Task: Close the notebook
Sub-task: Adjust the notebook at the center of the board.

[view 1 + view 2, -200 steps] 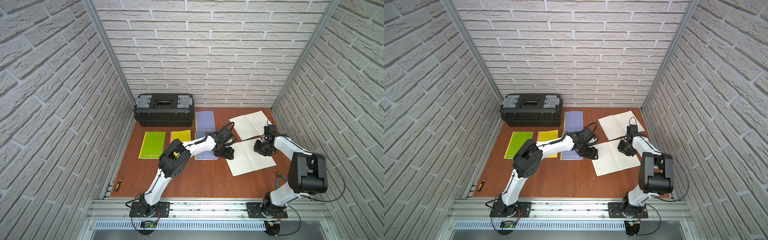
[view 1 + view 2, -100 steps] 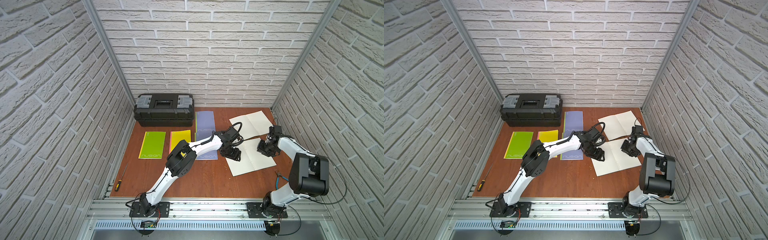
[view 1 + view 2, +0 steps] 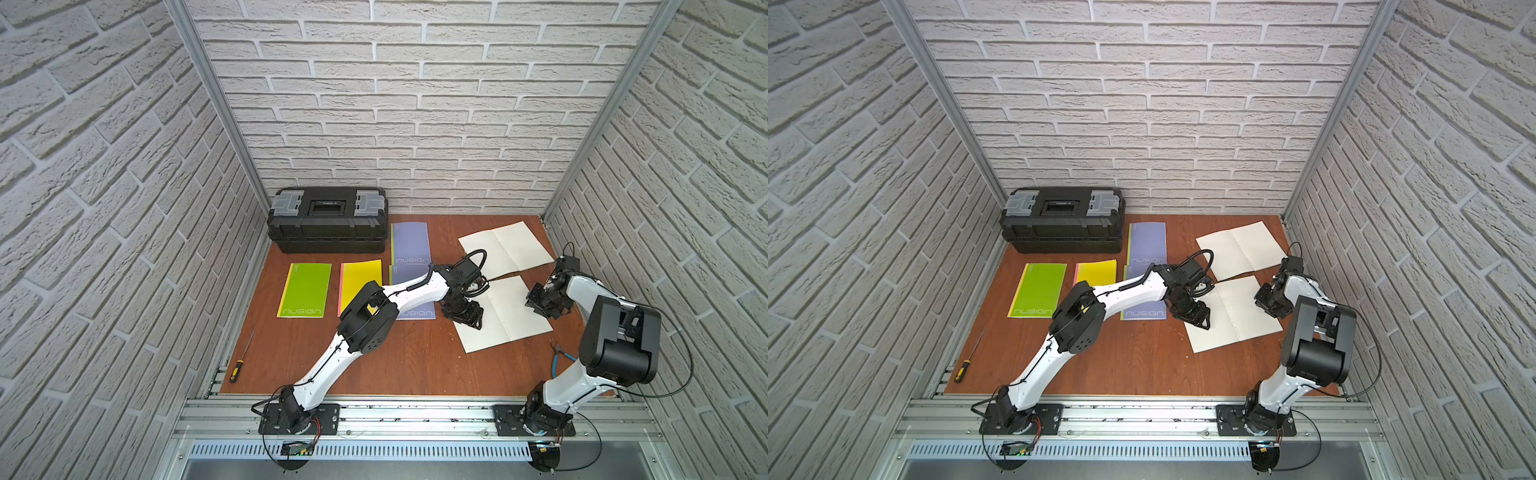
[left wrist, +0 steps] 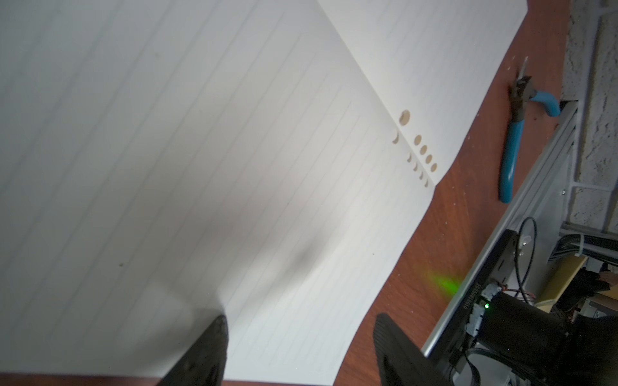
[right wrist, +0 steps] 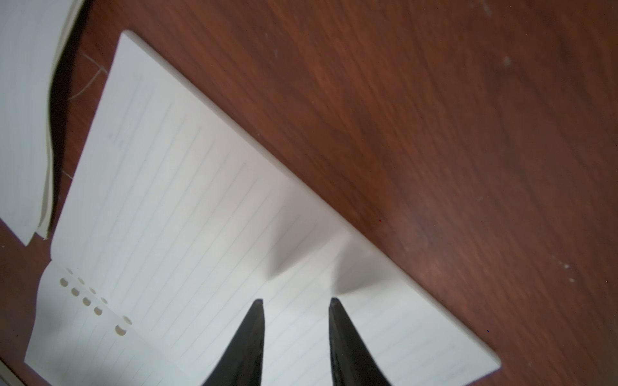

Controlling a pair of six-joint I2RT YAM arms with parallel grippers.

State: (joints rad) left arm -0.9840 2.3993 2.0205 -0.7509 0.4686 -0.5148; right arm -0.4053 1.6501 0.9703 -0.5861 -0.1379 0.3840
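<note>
Notebook (image 3: 505, 309) lies open and flat on the tabletop (image 3: 374, 357).
The left end effector (image 4: 299, 319), jaws wide apart and empty, straddles the front edge of the notebook's left page, with one finger over the page and the other over bare wood. The right end effector (image 5: 297, 300), jaws slightly apart and holding nothing, is over the notebook's right page.

Left gripper (image 3: 469, 321) has moved slightly inward from the left edge of the open white lined notebook (image 3: 505, 316), over its left page. Right gripper (image 3: 543, 309) has shifted slightly outward across the right page, towards its outer edge.
</note>
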